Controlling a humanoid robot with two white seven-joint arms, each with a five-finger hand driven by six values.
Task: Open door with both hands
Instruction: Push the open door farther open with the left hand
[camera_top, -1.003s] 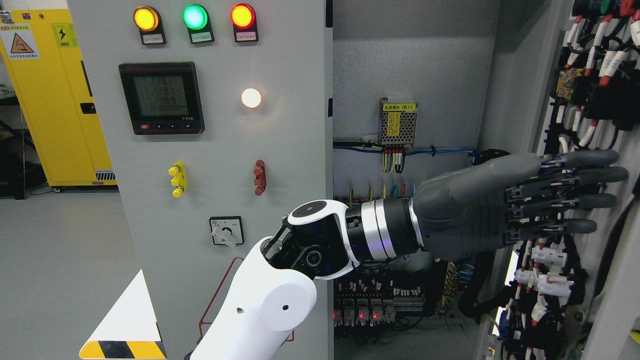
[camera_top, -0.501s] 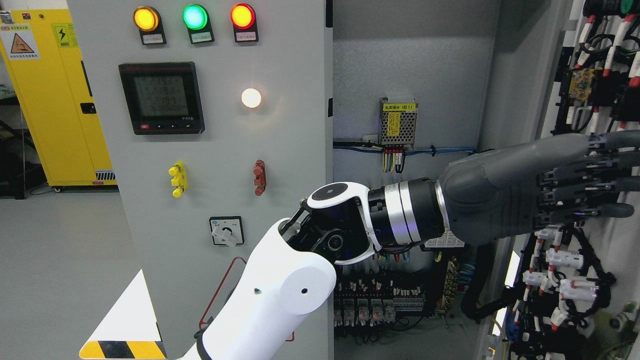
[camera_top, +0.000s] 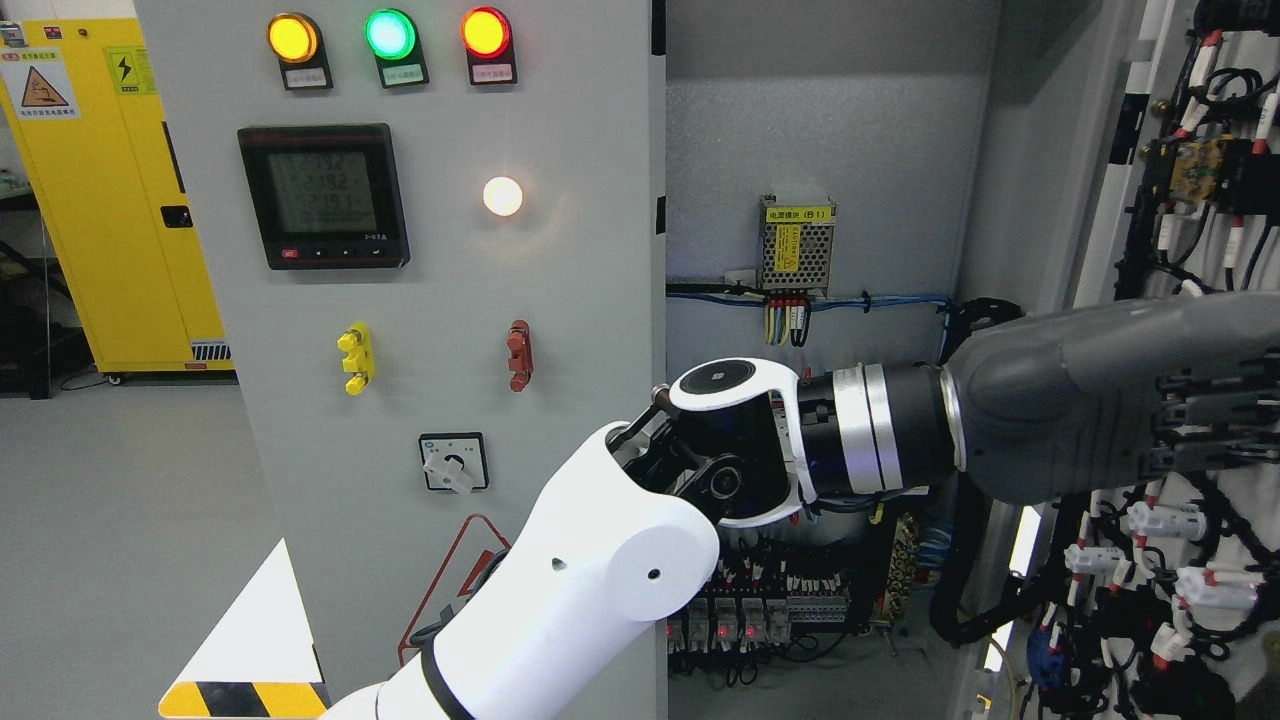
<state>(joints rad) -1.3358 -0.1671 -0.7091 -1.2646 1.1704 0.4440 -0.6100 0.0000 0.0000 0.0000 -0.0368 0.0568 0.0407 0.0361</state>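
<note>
The grey electrical cabinet has its left door (camera_top: 560, 300) closed, carrying lamps, a meter and switches. Its right door (camera_top: 1215, 150) is swung open at the picture's right, with its wired inner side facing me. My left arm comes in from the lower left and reaches across the opening. My left hand (camera_top: 1235, 410) lies flat against the inner side of the right door with its fingers (camera_top: 1200, 400) stretched out, holding nothing. The fingertips run off the right edge. My right arm does not show.
Inside the cabinet (camera_top: 820, 130) are a small power supply (camera_top: 797, 243), blue cables and rows of terminals (camera_top: 740, 615) with red lights. A yellow cabinet (camera_top: 100, 200) stands at the far left on the grey floor.
My left arm has stretched further right and risen a little. The right door has swung further open with the hand, so its wiring has slid toward the right edge.
</note>
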